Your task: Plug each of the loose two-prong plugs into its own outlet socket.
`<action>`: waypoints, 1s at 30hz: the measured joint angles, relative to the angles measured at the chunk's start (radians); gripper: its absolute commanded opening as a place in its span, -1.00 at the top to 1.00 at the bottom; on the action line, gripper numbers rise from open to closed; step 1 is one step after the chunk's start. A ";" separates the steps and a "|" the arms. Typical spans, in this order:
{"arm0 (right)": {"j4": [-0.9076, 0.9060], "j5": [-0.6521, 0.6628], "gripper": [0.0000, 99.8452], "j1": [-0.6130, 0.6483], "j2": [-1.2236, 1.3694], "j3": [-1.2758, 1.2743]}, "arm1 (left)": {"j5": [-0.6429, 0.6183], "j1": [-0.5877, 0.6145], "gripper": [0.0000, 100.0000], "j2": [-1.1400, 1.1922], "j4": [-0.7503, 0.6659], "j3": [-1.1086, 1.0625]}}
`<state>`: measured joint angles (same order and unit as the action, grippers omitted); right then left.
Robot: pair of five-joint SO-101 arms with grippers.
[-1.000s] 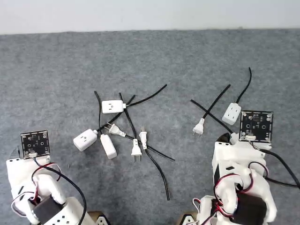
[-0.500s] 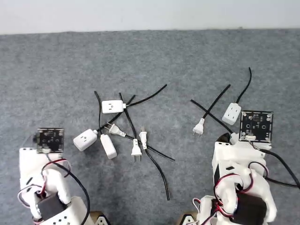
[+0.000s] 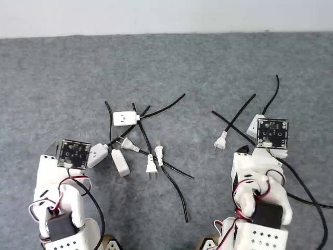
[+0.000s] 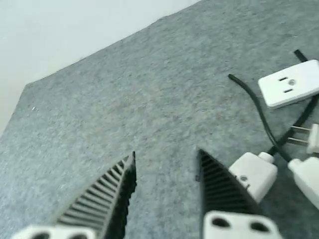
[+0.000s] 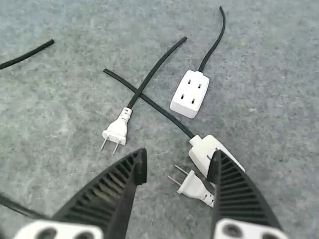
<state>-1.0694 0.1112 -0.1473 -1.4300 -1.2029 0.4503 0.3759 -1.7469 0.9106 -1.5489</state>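
My left gripper point(image 4: 164, 155) is open above the grey mat, with nothing between its fingers. Beside one finger point(image 4: 219, 189) lies a white socket block point(image 4: 255, 172), and farther off a white outlet socket point(image 4: 289, 84) faces up, with a two-prong plug point(image 4: 306, 140) near it. My right gripper point(image 5: 178, 154) is open too. A small white plug point(image 5: 192, 186) lies between its fingers, touching neither, and a white socket body point(image 5: 214, 152) lies by one finger. Beyond are another plug point(image 5: 115, 130) and a multi-hole socket point(image 5: 190, 93). In the high view several plugs point(image 3: 151, 165) lie mid-table.
Black cords point(image 3: 174, 185) cross and trail among the plugs and sockets in the middle of the mat point(image 3: 166, 67). The left arm point(image 3: 57, 208) and right arm point(image 3: 257, 198) stand at the near edge. A pale wall runs along the far edge.
The left arm has swung right and forward, up to the socket at the left of the pile. The right arm has shifted slightly left and forward over its socket.
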 measured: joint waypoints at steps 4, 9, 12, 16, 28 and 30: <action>0.006 0.000 0.58 0.092 0.005 -0.008 | 0.000 -0.028 0.55 0.000 0.032 0.003; -0.026 -0.002 0.58 0.193 0.003 -0.008 | 0.000 -0.035 0.54 0.002 0.161 0.112; -0.041 -0.002 0.58 0.224 0.003 -0.008 | 0.000 -0.035 0.54 0.023 0.218 0.196; -0.043 -0.002 0.56 0.227 0.005 0.009 | -0.002 -0.035 0.54 0.198 0.218 0.313; -0.114 -0.002 0.41 0.236 0.002 0.103 | -0.081 -0.061 0.54 1.111 0.218 0.749; -0.112 -0.002 0.41 0.236 0.048 0.103 | -0.103 -0.077 0.54 1.183 0.216 0.775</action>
<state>-1.1815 0.1097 0.0890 -1.3825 -1.1001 0.3475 0.2992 -0.5639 1.1270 -0.7741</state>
